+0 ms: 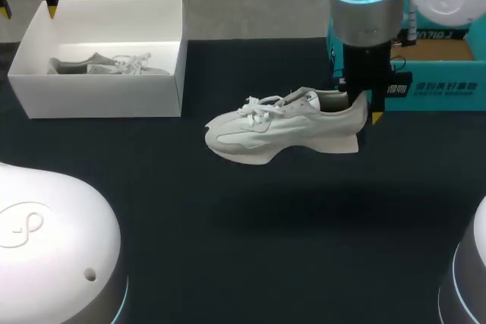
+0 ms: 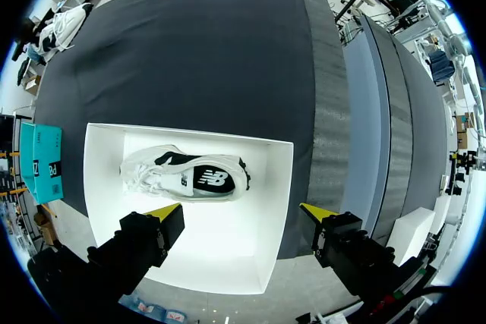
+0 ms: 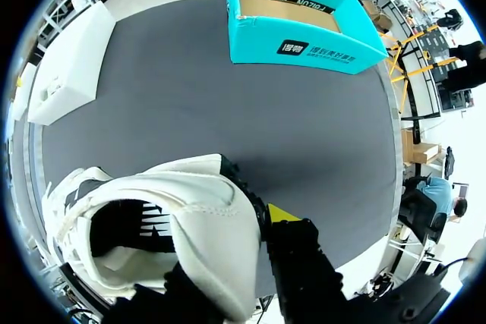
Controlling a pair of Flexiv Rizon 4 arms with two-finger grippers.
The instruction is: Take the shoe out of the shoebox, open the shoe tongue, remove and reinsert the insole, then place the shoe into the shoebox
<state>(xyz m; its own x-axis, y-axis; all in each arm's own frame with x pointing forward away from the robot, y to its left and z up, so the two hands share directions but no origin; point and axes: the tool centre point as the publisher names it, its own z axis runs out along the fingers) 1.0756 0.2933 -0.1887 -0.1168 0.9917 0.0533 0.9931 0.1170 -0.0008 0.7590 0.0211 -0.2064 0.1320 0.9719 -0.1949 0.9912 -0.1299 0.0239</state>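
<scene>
Above desk (image 1: 266, 225) centre, shoe (image 1: 285, 128) hangs off my right gripper (image 1: 363, 110), pinched at heel collar only, toe toward 9 o'clock. Risk, I judge: thin grip, toe-heavy load, could swing or slip. Meanwhile left gripper (image 2: 239, 212) wide open, empty, over shoebox (image 1: 106, 96) at 10 o'clock.

Off-white across the shoe (image 1: 285, 128), laces and sole alike, with a black lining barred in white inside its mouth; plain white on the shoebox (image 1: 99, 96), and white with a black lining and a white logo on the second shoe (image 2: 186, 176) lying in it. Dark charcoal, unpatterned, over the table (image 1: 250, 248); teal on the outside of the other box (image 3: 334, 57), bare cardboard brown inside, black labels with white print. Black with bright yellow tips on the left gripper (image 2: 239, 214) and the right gripper (image 1: 364, 110), white and grey on the right arm (image 1: 364, 5), with a glowing cyan ring
</scene>
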